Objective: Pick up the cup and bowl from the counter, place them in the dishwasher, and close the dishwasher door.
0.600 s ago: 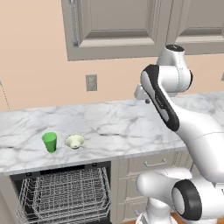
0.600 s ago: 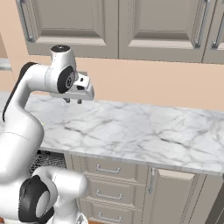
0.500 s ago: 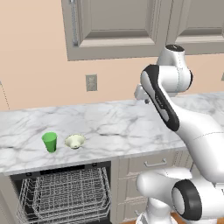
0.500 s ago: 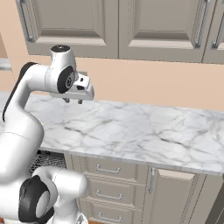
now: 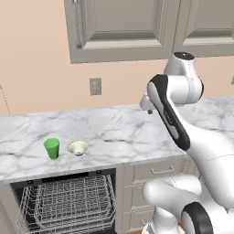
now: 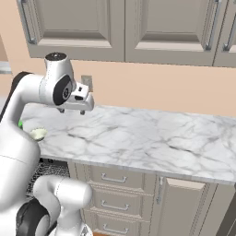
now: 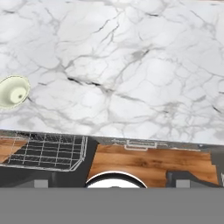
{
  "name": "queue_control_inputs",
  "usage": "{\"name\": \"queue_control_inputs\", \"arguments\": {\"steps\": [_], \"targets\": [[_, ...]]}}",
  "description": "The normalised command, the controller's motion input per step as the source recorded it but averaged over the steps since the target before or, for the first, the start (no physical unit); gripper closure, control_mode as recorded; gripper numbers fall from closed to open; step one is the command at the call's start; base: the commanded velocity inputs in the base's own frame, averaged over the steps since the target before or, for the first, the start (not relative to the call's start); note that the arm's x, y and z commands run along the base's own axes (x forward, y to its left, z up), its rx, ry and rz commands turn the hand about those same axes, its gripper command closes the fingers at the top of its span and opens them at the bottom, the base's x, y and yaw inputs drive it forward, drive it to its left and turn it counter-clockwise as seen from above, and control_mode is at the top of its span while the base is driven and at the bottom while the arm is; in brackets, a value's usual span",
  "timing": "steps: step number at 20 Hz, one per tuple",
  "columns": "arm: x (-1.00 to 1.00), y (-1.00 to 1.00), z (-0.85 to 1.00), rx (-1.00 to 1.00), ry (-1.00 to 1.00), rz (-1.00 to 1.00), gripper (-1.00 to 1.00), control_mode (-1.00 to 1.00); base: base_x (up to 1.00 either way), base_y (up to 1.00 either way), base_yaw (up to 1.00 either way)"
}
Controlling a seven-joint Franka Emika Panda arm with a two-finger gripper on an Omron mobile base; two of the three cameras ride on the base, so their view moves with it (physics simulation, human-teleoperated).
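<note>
Fingers [image 6: 71, 111] hung high above the bench [image 5: 119, 132], pointed down, carrying nothing; gap between the two tips showed in right base view, so released, apart. Well off to the fingers' left on the bench: green cup [image 5: 51, 148] upright, cream bowl [image 5: 78, 147] upright just beside it on the side nearer the fingers, the two close but apart. Bowl [image 7: 13, 91] also seen at left edge of hand view, well clear of the fingers, on veined marble. Bowl's pale rim [image 6: 38, 134] peeked past the arm in right base view, below and left of the fingers. Dishwasher [image 5: 68, 203] under the bench, below the cup and bowl, lower and left of the fingers; dark interior exposed, silver wire rack [image 5: 71, 199] pulled into sight. Rack corner [image 7: 46, 152] also at lower left of hand view, past the bench edge, over wood floor [image 7: 148, 164]. Grey-beige drawers [image 6: 115, 184] under the bench below the fingers; wall cabinets [image 6: 124, 27] and an outlet [image 5: 95, 86] behind.
</note>
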Motion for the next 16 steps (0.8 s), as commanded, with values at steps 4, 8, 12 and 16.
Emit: {"name": "queue_control_inputs", "arguments": {"steps": [4, 8, 12, 16], "targets": [[-0.33, 0.17, -0.20, -0.03, -0.06, 0.00, -1.00, -1.00, 0.00, 0.00, 0.00], [-0.22, 0.23, -0.23, -0.03, -0.03, 0.00, -1.00, -1.00, 0.00, 0.00, 0.00], [-0.04, 0.26, -0.18, -0.01, 0.00, 0.00, -1.00, -1.00, 0.00, 0.00, 0.00], [0.00, 0.28, -0.25, 0.00, 0.00, 0.00, -1.00, -1.00, 0.00, 0.00, 0.00]]}}
